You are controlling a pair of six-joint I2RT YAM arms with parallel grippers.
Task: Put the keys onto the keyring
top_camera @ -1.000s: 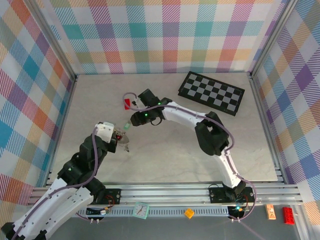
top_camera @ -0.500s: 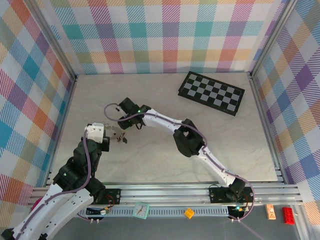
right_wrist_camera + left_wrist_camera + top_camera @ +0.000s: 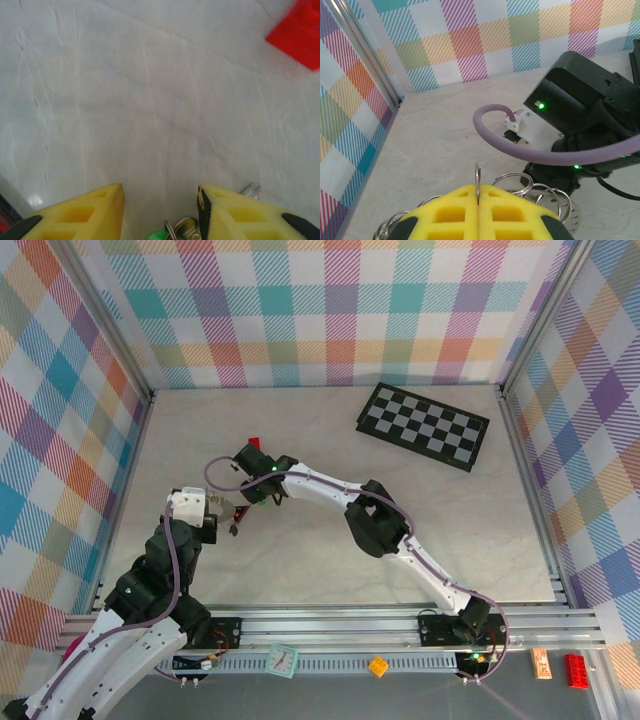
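Observation:
My left gripper (image 3: 478,194) is shut on one wire loop of the silver keyring (image 3: 478,176), and more of its loops (image 3: 521,179) fan out behind the yellow fingers. In the top view the left gripper (image 3: 198,498) hovers over the left middle of the table. The right gripper (image 3: 250,500) sits just up and right of it. My right gripper (image 3: 160,200) is open, pointing down at the table. The light green key head (image 3: 159,235) and a metal key part (image 3: 186,231) show low between its fingers. I cannot tell the black key apart.
A small red brick (image 3: 253,443) (image 3: 297,32) lies just beyond the right wrist. The black-and-white chequered board (image 3: 423,425) rests at the back right. The right arm's dark wrist and purple cable (image 3: 520,147) crowd the space in front of the left gripper. Checked walls enclose the table.
The right arm has swung left and straightened at the elbow, bringing its gripper down to the table. The left gripper shifted slightly left. The red brick is uncovered again.

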